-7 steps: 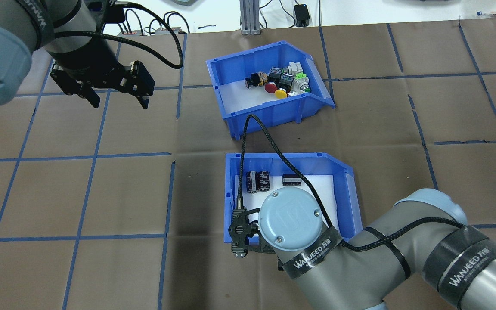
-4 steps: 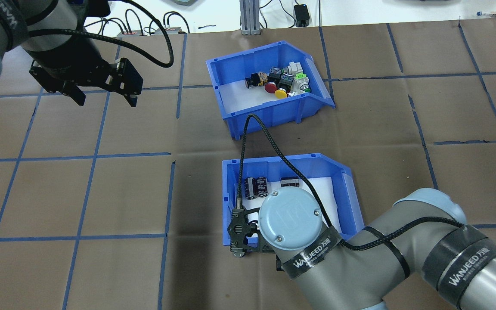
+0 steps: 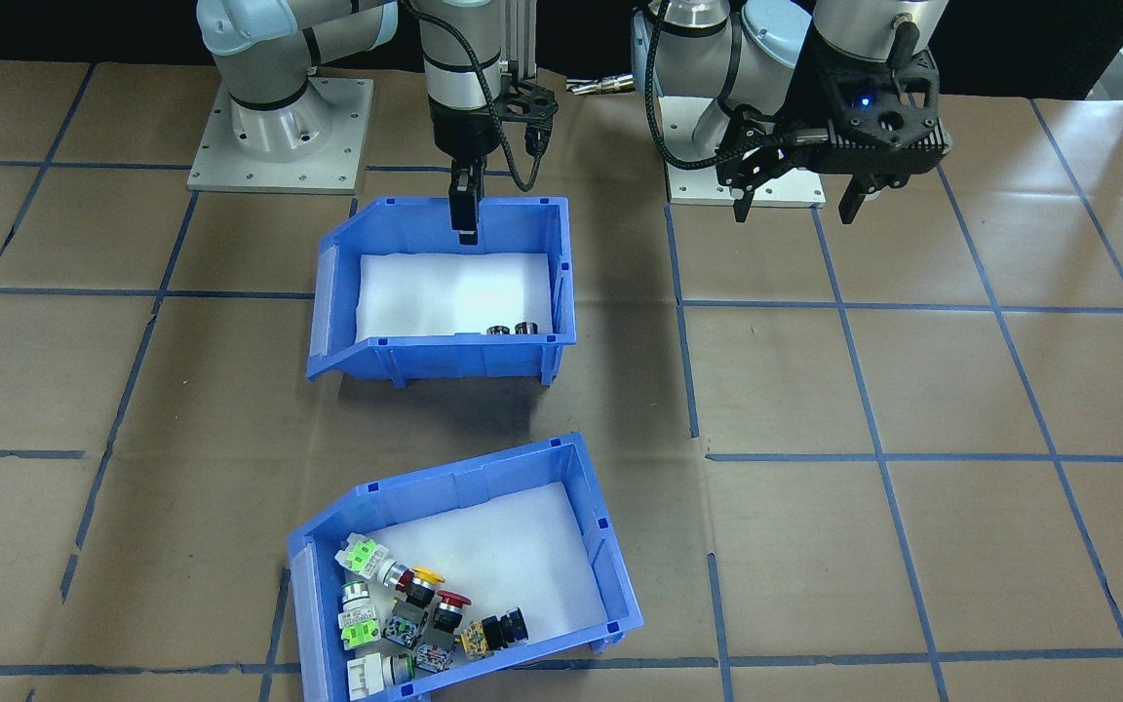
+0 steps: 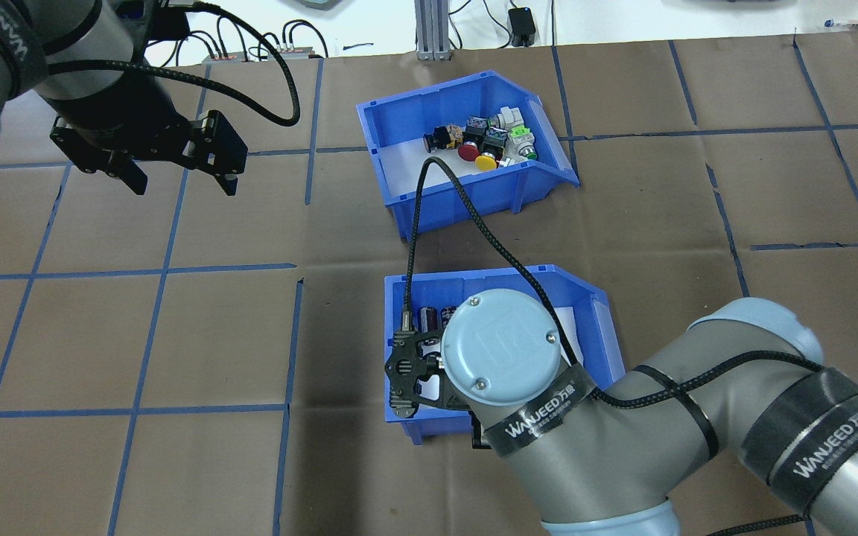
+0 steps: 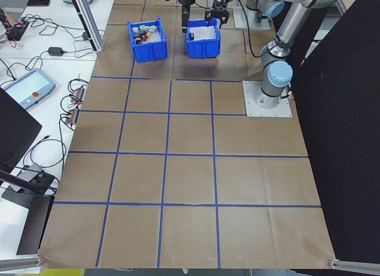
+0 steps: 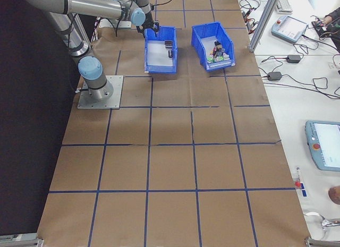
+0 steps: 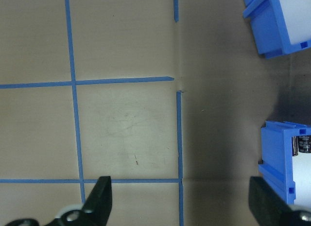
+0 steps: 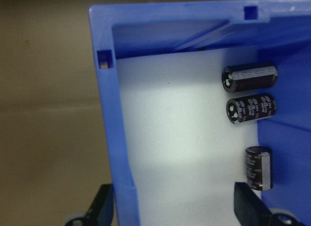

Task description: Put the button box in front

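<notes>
The button box (image 4: pixel 460 198) (image 3: pixel 469 475) is a blue bin with a white liner. Its coloured push-buttons (image 4: pixel 482 140) are clustered at the sloped end, and it rests on the far side of the table from the robot. A second blue bin (image 4: pixel 490 272) (image 3: pixel 445 355) holding black cylinders (image 8: pixel 250 109) sits nearer the robot. My right gripper (image 3: pixel 465 230) (image 8: pixel 175 206) is open and straddles that bin's robot-side wall. One of its fingers is outside the wall and one is inside. My left gripper (image 4: pixel 182 184) (image 7: pixel 182 201) hangs open over bare paper, well left of both bins.
Brown paper with a grid of blue tape (image 4: pixel 168 268) covers the table. The right arm's black cable (image 4: pixel 466 216) arcs over the gap between the two bins. Cables and a power adapter (image 4: pixel 523 24) lie past the far edge. Bare paper stretches left and right of the bins.
The bin with the cylinders shifted slightly toward the robot, then stayed put. My right wrist rose a little. My left gripper moved left, still open.
</notes>
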Tool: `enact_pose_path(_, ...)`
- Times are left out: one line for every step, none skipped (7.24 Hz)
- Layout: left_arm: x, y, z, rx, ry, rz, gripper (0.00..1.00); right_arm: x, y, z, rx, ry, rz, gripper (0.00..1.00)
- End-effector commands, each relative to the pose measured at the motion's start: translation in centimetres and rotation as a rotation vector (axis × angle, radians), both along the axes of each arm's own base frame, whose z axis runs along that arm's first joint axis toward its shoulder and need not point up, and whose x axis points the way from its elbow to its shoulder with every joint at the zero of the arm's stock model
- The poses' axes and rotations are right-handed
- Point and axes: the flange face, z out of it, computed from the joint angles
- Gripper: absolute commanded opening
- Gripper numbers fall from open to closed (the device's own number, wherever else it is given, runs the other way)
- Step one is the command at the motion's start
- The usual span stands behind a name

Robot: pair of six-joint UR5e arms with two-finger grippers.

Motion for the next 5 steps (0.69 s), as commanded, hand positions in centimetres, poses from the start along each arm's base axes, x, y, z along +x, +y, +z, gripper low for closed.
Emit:
enact_pose_path(0.2, -0.3, -0.6, 0.015, -0.004, -0.013, 1.00, -1.0, -1.7, 4.3, 0.055, 0.033, -0.039, 1.00)
enact_pose_path(0.2, -0.3, -0.6, 0.015, -0.004, -0.013, 1.00, -2.1, -2.6, 5.3, 0.066, 0.038, -0.070, 1.00)
enact_pose_path(0.2, -0.3, -0.6, 0.016, -0.007, -0.012, 1.00, -3.9, -3.4, 6.9, 0.040, 0.024, -0.115, 1.00)
enact_pose_path(0.2, -0.2, -0.7, 0.016, -0.009, -0.012, 1.00, -7.4, -5.1, 8.6, 0.006, 0.002, -0.215, 1.00)
enact_pose_path(0.2, -0.1, -0.5, 0.013, -0.009, -0.012, 1.00, -11.7, -6.9, 10.2, -0.027, -0.023, -0.336, 1.00)
